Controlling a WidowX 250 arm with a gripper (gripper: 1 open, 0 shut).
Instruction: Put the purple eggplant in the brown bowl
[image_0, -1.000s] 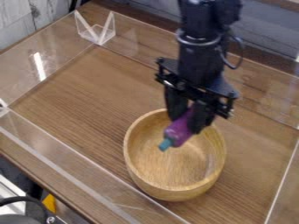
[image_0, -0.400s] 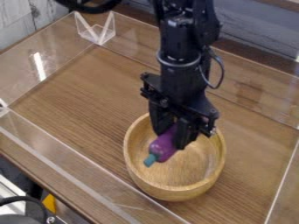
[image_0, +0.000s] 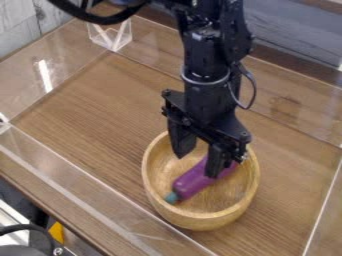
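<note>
The purple eggplant (image_0: 191, 181) lies inside the brown bowl (image_0: 162, 200), its teal stem end pointing to the lower left. The bowl is a light tan wooden one sitting near the front of the wooden table. My gripper (image_0: 206, 152) hangs straight down over the bowl, just above the eggplant's upper end. Its two black fingers stand spread apart, one on each side, and nothing is gripped between them.
Clear acrylic walls (image_0: 54, 60) surround the wooden tabletop (image_0: 107, 110). A small clear triangular stand (image_0: 110, 32) sits at the back left. The black arm rises behind the bowl toward the top of the view.
The gripper came down into the bowl with the eggplant, then spread its fingers. The eggplant dropped from the fingers and now rests on the bowl's bottom.
</note>
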